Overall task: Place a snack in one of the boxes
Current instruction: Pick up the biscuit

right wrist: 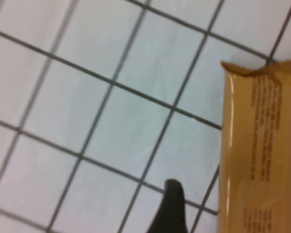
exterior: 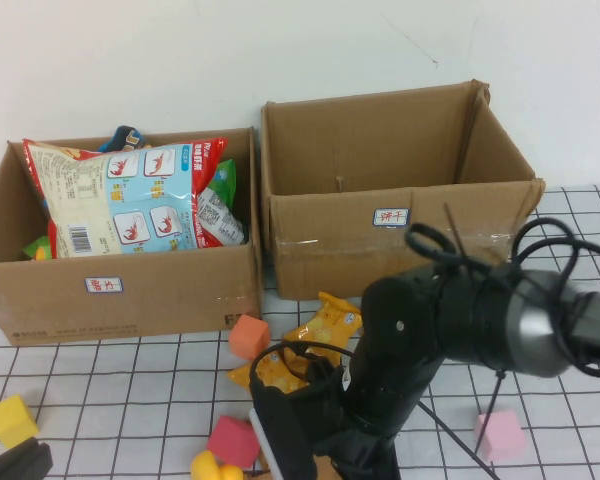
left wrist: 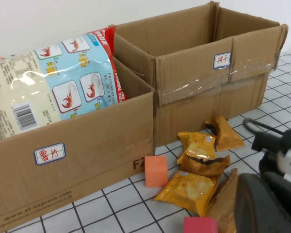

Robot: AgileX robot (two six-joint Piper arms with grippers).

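Note:
Several yellow snack packets (exterior: 325,322) lie on the checked table in front of the two cardboard boxes; they also show in the left wrist view (left wrist: 189,187). A brown flat packet (right wrist: 262,155) lies nearest me, also seen in the left wrist view (left wrist: 222,199). My right gripper (exterior: 325,460) hangs low over this brown packet; one dark fingertip (right wrist: 172,196) shows beside the packet's edge, the other is hidden. The left box (exterior: 120,290) holds a big chips bag (exterior: 130,200). The right box (exterior: 400,240) looks empty. My left gripper (exterior: 15,465) hovers at the near left corner.
Foam blocks lie around: orange (exterior: 248,336), yellow (exterior: 12,420), red (exterior: 232,440), pink (exterior: 500,435). A yellow toy (exterior: 212,467) sits at the near edge. My right arm (left wrist: 276,194) fills the side of the left wrist view.

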